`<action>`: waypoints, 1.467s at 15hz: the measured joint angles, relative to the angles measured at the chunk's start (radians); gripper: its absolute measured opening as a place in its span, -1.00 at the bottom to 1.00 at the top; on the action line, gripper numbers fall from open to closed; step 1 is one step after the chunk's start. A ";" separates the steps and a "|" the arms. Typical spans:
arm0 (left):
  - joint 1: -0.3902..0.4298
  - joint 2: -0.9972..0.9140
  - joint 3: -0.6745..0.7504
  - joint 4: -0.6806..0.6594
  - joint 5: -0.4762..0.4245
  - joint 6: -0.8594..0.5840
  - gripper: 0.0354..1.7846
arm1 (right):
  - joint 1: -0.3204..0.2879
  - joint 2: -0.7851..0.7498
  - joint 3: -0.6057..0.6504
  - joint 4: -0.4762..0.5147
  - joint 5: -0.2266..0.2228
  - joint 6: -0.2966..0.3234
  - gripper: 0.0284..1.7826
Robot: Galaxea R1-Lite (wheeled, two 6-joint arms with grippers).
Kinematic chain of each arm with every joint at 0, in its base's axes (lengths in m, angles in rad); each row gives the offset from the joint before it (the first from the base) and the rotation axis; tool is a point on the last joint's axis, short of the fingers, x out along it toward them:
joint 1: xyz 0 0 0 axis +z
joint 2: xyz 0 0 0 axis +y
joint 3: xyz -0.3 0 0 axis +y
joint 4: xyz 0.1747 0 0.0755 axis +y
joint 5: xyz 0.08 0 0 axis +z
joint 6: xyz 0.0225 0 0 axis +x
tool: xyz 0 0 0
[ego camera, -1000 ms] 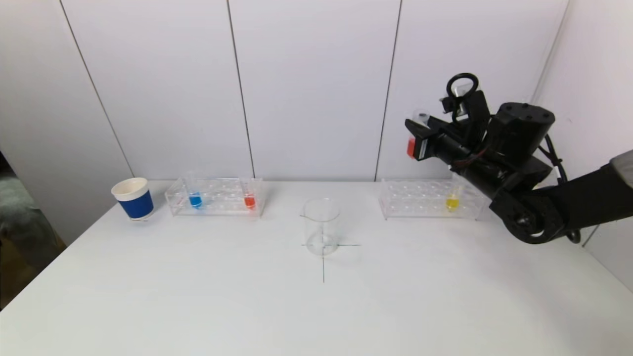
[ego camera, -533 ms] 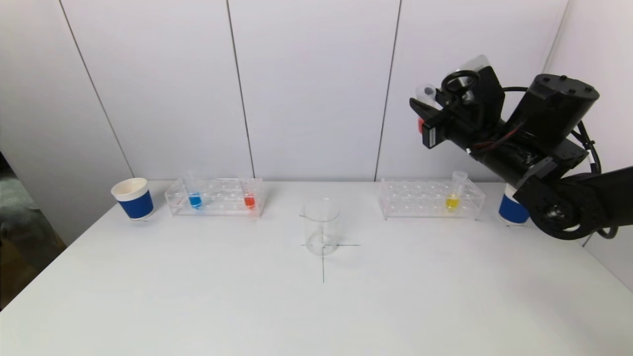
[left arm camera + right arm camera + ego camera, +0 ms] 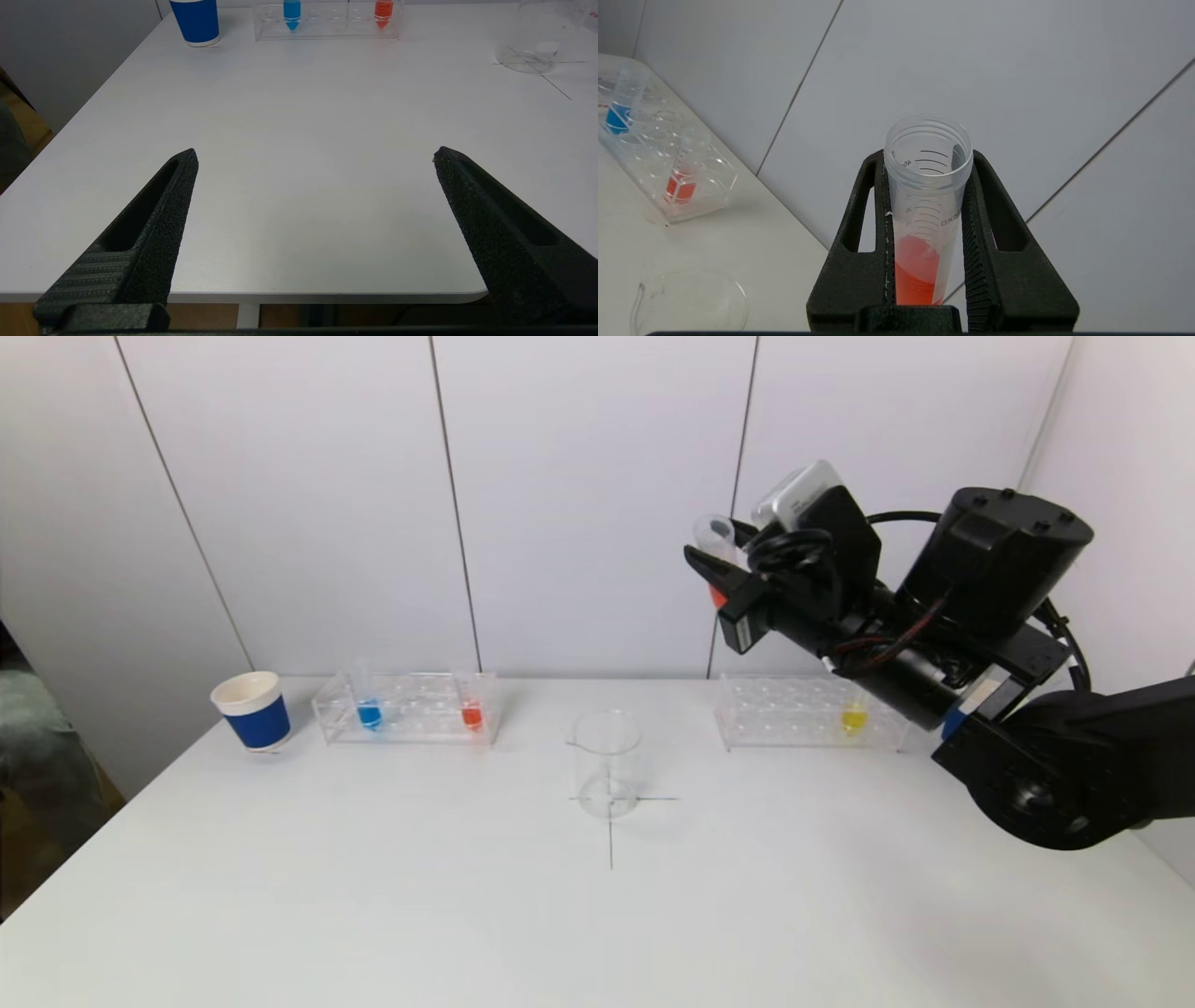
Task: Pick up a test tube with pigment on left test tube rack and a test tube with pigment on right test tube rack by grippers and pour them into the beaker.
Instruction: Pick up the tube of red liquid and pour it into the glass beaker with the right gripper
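Note:
My right gripper (image 3: pixel 724 577) (image 3: pixel 927 157) is shut on a clear test tube (image 3: pixel 716 536) (image 3: pixel 924 210) with orange-red pigment in its lower part. It holds the tube high above the table, mouth tilted leftward, up and to the right of the empty glass beaker (image 3: pixel 607 763) (image 3: pixel 689 303). The left rack (image 3: pixel 408 707) holds a blue-pigment tube (image 3: pixel 369 710) and a red-pigment tube (image 3: pixel 471 713). The right rack (image 3: pixel 794 711) holds a yellow-pigment tube (image 3: pixel 853 717). My left gripper (image 3: pixel 315 153) is open and empty over the table's near edge, out of the head view.
A blue paper cup (image 3: pixel 252 711) stands left of the left rack. A sliver of another blue cup (image 3: pixel 951 721) shows behind my right arm. The beaker stands on a cross drawn on the white table (image 3: pixel 373 896). A panelled wall runs close behind the racks.
My right arm has carried the orange-red tube up from beside the right rack and then leftward, closer to the beaker. Nothing on the table has moved.

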 joint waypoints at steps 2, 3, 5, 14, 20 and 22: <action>0.000 0.000 0.000 0.000 0.000 0.000 0.98 | 0.033 0.008 0.011 0.000 -0.004 -0.014 -0.50; 0.000 0.000 0.000 0.000 0.000 0.000 0.98 | 0.043 0.014 0.020 -0.001 -0.004 -0.033 -0.50; 0.000 0.000 0.000 0.000 0.000 0.000 0.98 | 0.046 0.032 0.039 -0.012 0.000 -0.087 -0.50; 0.000 0.000 0.000 0.000 0.000 0.000 0.98 | 0.012 0.151 0.038 -0.125 0.079 -0.258 -0.50; 0.000 0.000 0.000 0.000 0.000 0.000 0.98 | -0.029 0.181 0.031 -0.141 0.205 -0.321 -0.50; 0.000 0.000 0.000 0.000 0.000 0.000 0.98 | -0.030 0.186 0.029 -0.164 0.230 -0.333 -0.50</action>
